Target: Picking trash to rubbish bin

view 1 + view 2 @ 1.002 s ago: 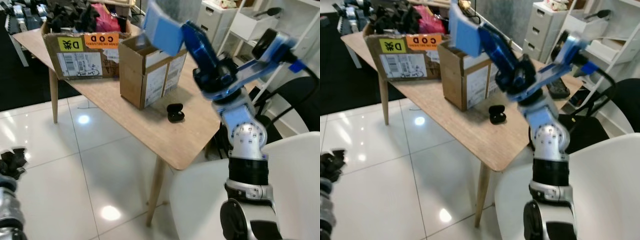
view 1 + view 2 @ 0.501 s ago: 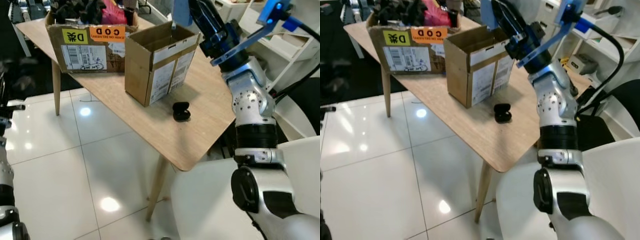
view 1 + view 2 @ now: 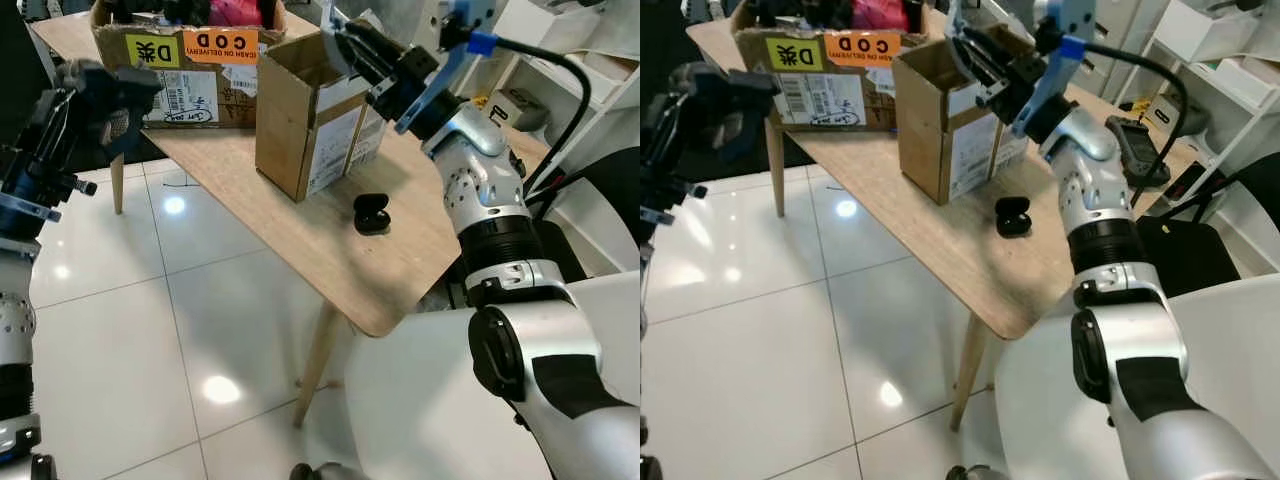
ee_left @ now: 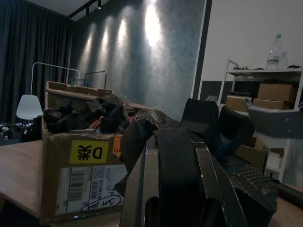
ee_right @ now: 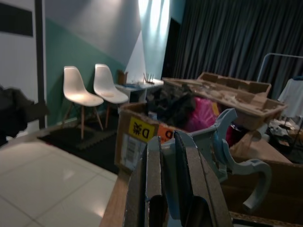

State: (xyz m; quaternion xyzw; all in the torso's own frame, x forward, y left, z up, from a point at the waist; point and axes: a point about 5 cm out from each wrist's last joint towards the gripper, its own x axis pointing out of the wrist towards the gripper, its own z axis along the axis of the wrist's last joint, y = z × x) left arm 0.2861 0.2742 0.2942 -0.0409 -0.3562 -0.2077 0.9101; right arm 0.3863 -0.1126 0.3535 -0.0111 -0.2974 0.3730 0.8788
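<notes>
The right arm is stretched forward and up, and its gripper [image 3: 335,35] is held high with the fingers [image 5: 156,175] pressed close together. The left arm is raised at the side, with its gripper [image 3: 105,95] pointed forward.

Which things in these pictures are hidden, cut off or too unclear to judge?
- Inside of the small open brown cardboard box: hidden by its own walls in both eye views.
- Pale blue plastic piece in the right tool: its lower part is covered by the black fingers in the right wrist view.
- Large labelled cardboard box: cut off by the top edge.
- Left tool: blurred in the eye views.
</notes>
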